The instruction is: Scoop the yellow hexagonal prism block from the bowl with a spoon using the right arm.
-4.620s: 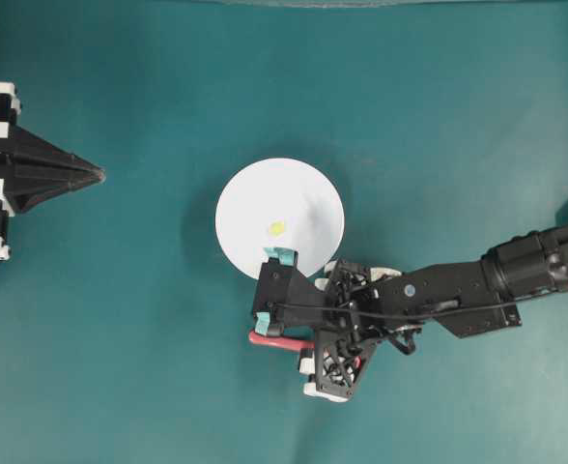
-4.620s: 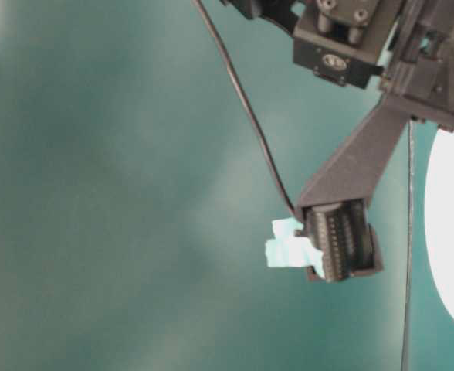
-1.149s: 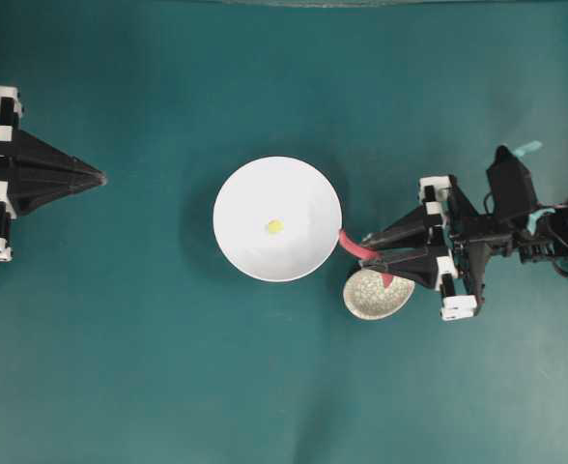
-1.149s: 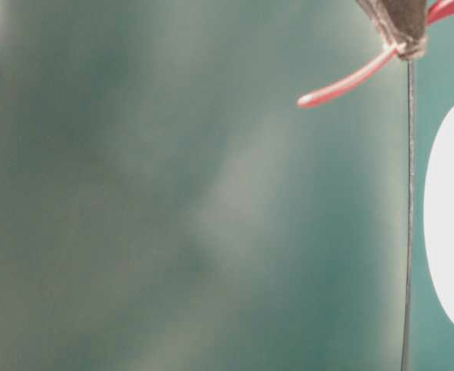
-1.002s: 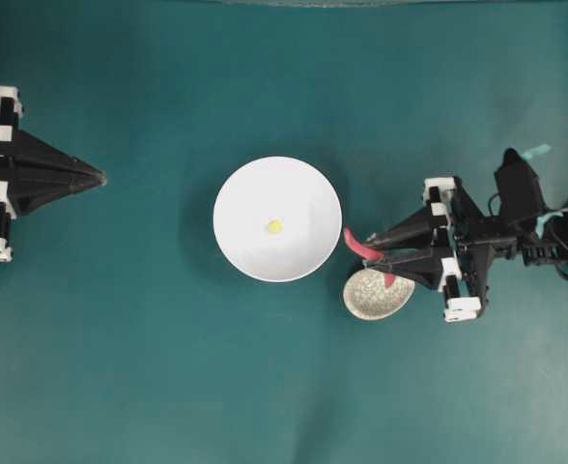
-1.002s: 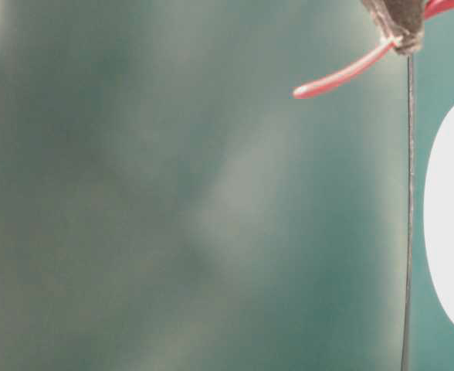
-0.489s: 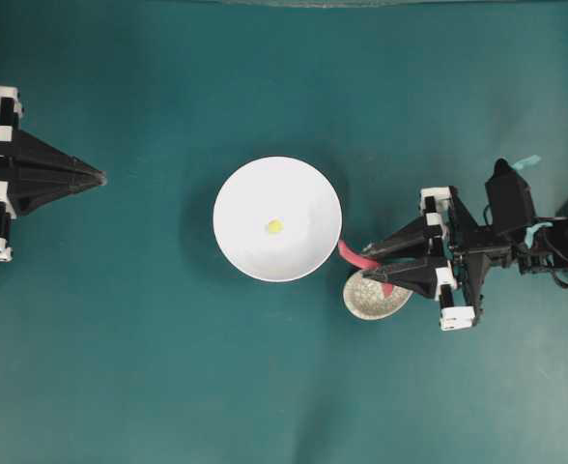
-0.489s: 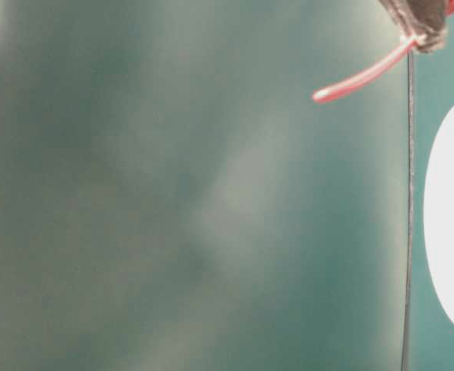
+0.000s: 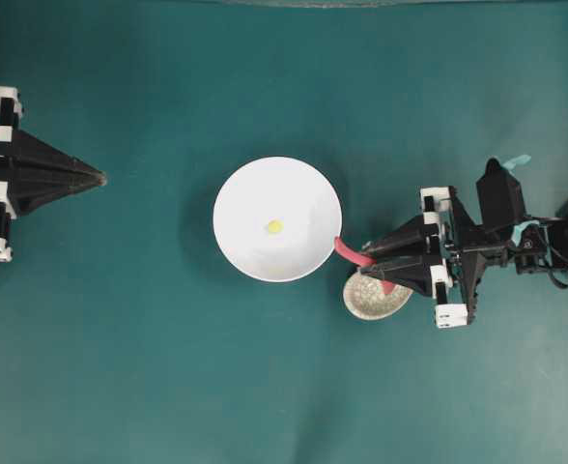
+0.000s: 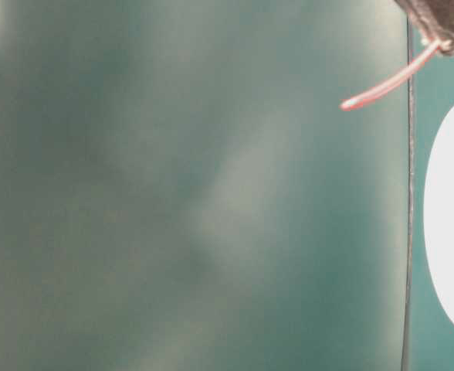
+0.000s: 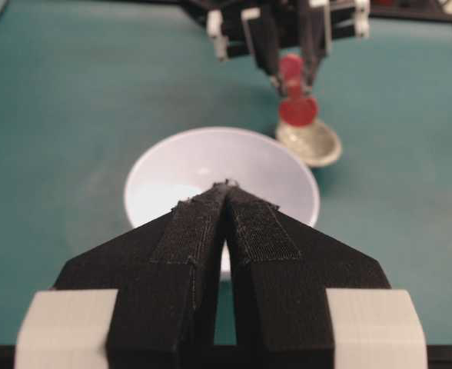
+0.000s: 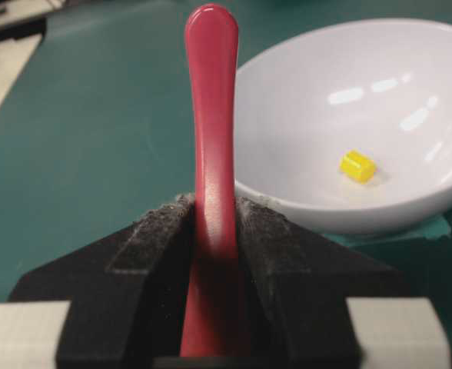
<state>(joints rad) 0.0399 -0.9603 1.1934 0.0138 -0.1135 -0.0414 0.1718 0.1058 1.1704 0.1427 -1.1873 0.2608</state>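
Overhead: right gripper [image 9: 373,261] clamps spoon [image 9: 354,255] beside bowl [image 9: 236,246], above spoon rest [image 9: 366,302]; yellow hexagonal prism block [image 9: 275,227] lies in bowl. Left wrist: left gripper [image 11: 227,186] jaws pressed together, holding nothing. Right wrist: pads [image 12: 153,231] pinch spoon handle.

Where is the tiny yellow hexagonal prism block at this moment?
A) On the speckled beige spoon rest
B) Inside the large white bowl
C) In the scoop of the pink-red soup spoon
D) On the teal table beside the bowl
B: the tiny yellow hexagonal prism block lies on the inner floor of the large white bowl, while the pink-red soup spoon is clamped in the right gripper outside the rim.
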